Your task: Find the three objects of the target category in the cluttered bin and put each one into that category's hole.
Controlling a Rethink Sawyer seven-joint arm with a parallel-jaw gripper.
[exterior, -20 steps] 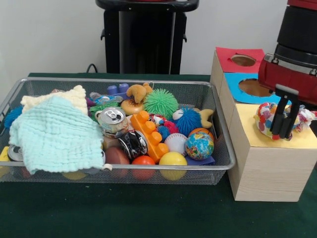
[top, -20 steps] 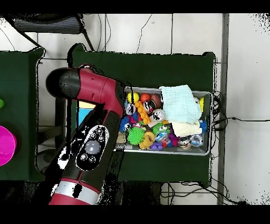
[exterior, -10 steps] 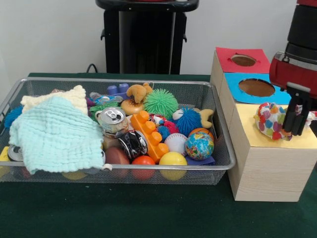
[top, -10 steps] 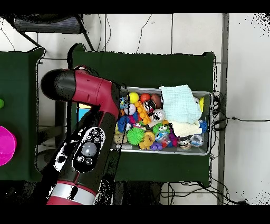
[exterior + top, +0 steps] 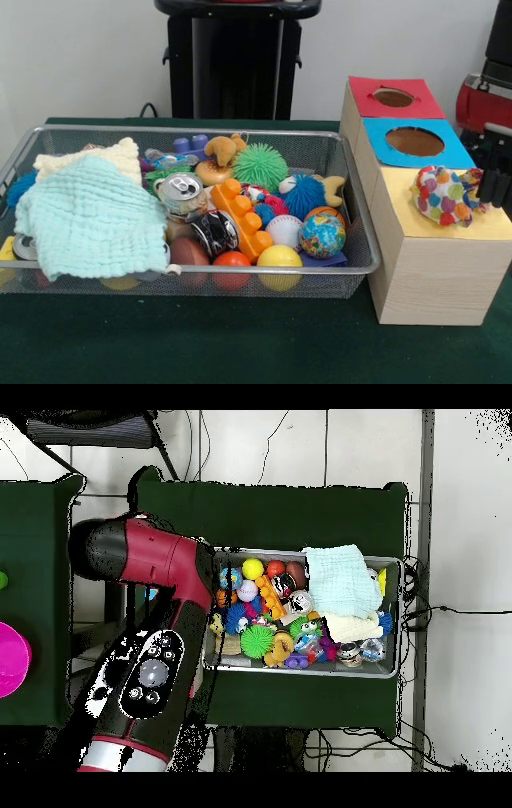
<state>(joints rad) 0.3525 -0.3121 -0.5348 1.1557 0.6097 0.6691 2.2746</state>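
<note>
A patchwork ball (image 5: 438, 194) of many colours rests on the yellow top (image 5: 400, 210) of the nearest wooden box, with nothing holding it. My gripper (image 5: 494, 186) hangs at the picture's right edge just beside the ball, its dark fingers shut and nothing between them. The wire bin (image 5: 192, 130) to the left holds several toys: a globe ball (image 5: 322, 234), a baseball (image 5: 283, 230), a yellow ball (image 5: 279, 260), a green spiky ball (image 5: 260, 166) and a blue spiky ball (image 5: 305, 194). From overhead, the red arm (image 5: 160, 634) covers the boxes and the gripper is hidden.
Behind the yellow top lie a blue top with a round hole (image 5: 414, 141) and a red top with a hole (image 5: 393, 97). A mint cloth (image 5: 88, 216), a drinks can (image 5: 182, 192) and an orange brick (image 5: 240, 216) also fill the bin (image 5: 300, 672).
The gripper has slid right, off the patchwork ball, toward the picture's edge. The ball stays on the yellow top. In the overhead view the arm has swung left, uncovering the bin's left end.
</note>
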